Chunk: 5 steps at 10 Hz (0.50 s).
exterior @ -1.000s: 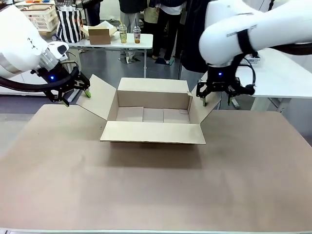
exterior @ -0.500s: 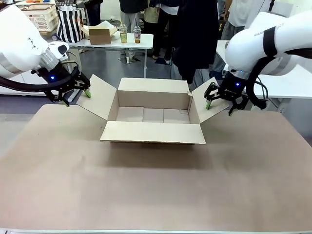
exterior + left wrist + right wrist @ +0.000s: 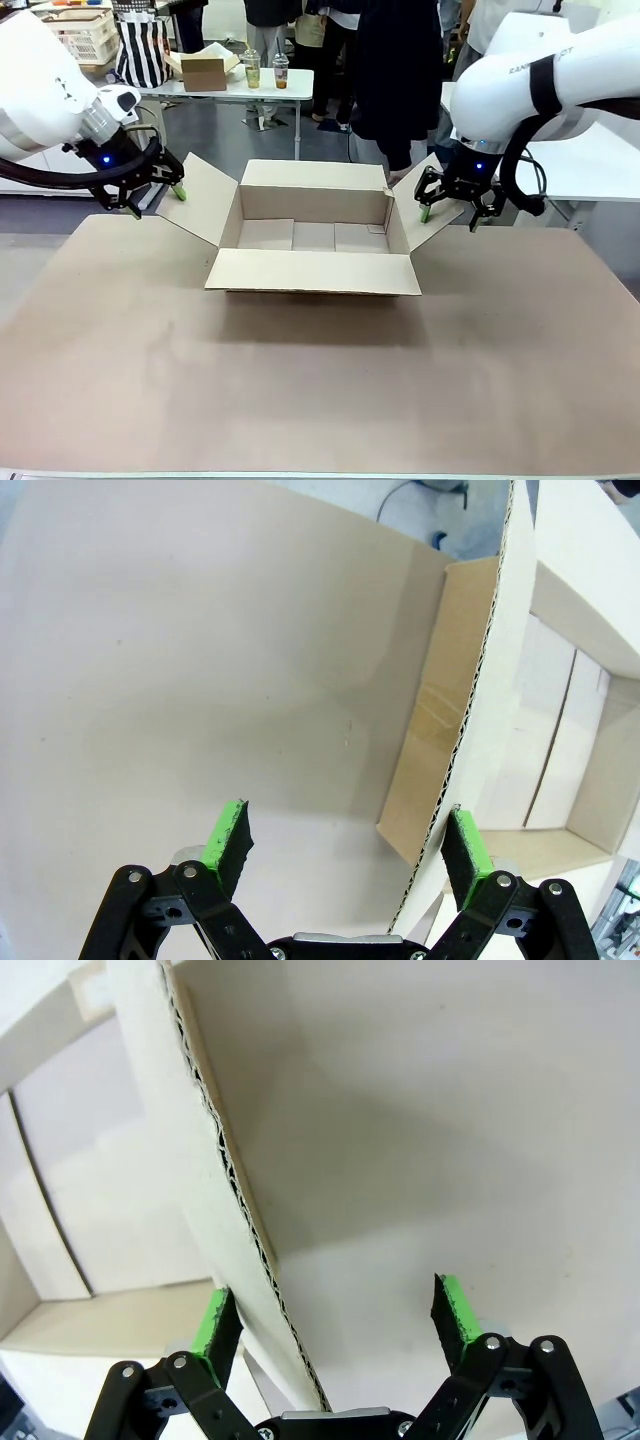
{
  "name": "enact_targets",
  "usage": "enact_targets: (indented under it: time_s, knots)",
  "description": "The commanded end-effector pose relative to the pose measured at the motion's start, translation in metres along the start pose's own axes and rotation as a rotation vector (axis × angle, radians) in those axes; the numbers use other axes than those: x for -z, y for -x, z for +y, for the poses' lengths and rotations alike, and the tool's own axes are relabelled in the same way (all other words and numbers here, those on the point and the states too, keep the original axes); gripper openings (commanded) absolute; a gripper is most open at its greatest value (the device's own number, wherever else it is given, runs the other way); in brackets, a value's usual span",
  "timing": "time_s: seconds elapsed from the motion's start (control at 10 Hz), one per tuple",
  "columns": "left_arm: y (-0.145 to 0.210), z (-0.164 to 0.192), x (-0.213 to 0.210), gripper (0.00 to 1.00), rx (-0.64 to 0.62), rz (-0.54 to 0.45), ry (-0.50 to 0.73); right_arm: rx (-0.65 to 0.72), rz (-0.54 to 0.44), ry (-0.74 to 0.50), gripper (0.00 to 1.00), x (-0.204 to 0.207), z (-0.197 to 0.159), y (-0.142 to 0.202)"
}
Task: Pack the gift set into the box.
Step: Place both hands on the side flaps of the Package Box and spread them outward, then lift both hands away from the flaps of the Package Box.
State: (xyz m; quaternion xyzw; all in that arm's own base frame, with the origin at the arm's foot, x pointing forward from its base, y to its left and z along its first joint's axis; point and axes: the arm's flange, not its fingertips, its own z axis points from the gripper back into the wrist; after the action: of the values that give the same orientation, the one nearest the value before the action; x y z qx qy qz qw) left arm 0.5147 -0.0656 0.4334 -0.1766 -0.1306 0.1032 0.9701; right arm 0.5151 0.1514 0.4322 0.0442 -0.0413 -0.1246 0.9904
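The box [image 3: 315, 235] stands open and empty on the table [image 3: 300, 390], near the far edge and midway between the side edges, with all four flaps spread.

The left gripper [image 3: 158, 200] sits at the outer edge of the left flap [image 3: 205, 200] with its jaws wide. In the left wrist view the corrugated edge lies just beside one pad [image 3: 468, 848] and well apart from the other. The right gripper [image 3: 448, 215], also wide open, straddles the edge of the right flap [image 3: 415, 232], which again runs close to one pad [image 3: 215, 1322].

Because both flaps sit off-centre in the jaws, I judge that closing would push the board sideways before it is pinched. That could crease it or let it slip out. An empty box is light, so an uneven pull from the two sides could drag or twist it across the table. A person in dark clothes [image 3: 400, 80] stands just beyond the far right corner, near the right arm's path.

The box bears no print. The lettering on the right arm is too small to read.
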Motion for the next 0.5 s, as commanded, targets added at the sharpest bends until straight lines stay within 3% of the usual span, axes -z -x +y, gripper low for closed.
enact_targets:
  time_s: [0.0, 0.4]
  knots:
    - [0.0001, -0.0008, -0.0015, 1.00, -0.008, -0.003, -0.014, 0.017, -0.001, 0.016, 1.00, -0.0008, 0.0031, -0.0039]
    - [0.0001, -0.0008, -0.0015, 1.00, -0.008, -0.003, -0.014, 0.017, -0.001, 0.016, 1.00, -0.0008, 0.0031, -0.0039]
